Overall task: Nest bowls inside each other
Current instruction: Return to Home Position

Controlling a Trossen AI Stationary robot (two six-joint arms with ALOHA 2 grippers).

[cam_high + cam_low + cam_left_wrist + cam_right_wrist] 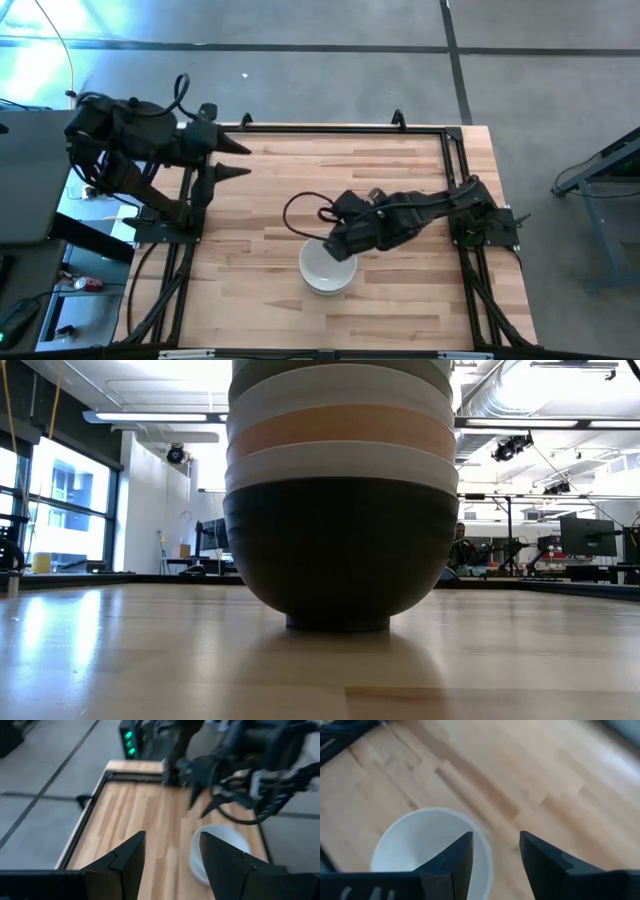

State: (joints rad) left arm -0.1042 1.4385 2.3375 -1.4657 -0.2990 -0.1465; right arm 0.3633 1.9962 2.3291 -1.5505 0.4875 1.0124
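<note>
The table (400,180) is a light wooden top of glued planks, with a black metal frame (340,128) running round its edge; the wood lies bare almost everywhere and takes a soft sheen in the low view. One stack of bowls (327,270) stands on it, about midway between the two flanks and, in the high view, nearer the lower edge; only the black bowl (340,550) touches the wood, upright on its small foot; a white bowl (340,463) and a peach-orange bowl (340,428) sit nested above it.
</note>
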